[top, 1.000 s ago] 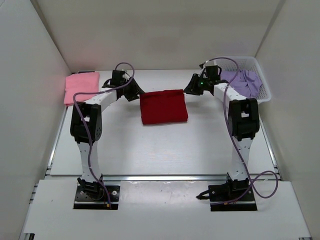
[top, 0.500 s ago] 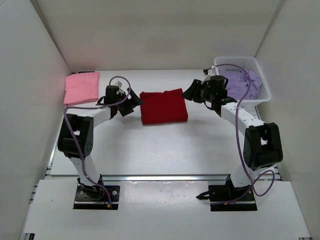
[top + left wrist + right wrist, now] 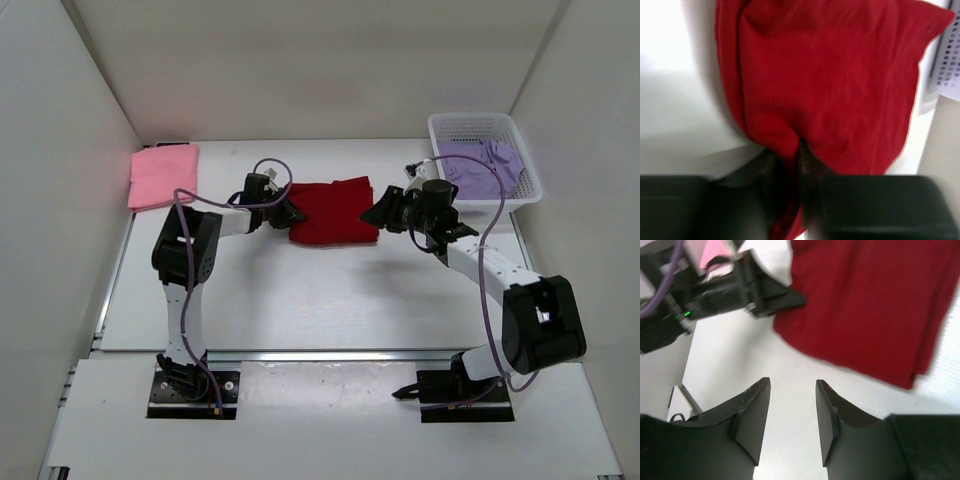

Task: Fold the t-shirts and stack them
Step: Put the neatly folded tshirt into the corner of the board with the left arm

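My left pincer [image 3: 800, 157] is pinching the left edge of the dark red shirt [image 3: 335, 212]. My right pincer [image 3: 792, 385] is hovering spread just beside its right edge. The pink shirt [image 3: 163, 176] is lying well to its left, and the lavender shirt [image 3: 487, 165] is sitting in the basket [image 3: 470, 120] to its right.

Left arm [image 3: 185, 250] and right arm [image 3: 482, 262] are each showing white link shells between bulky black joint housings. A purple cable [image 3: 484, 285] is running along each arm in loose loops. Black base plates [image 3: 193, 393] are anchoring both at the table's [image 3: 300, 300] near edge. The right gripper [image 3: 792, 385] is presenting two matte black, wedge-shaped fingers [image 3: 751, 415].
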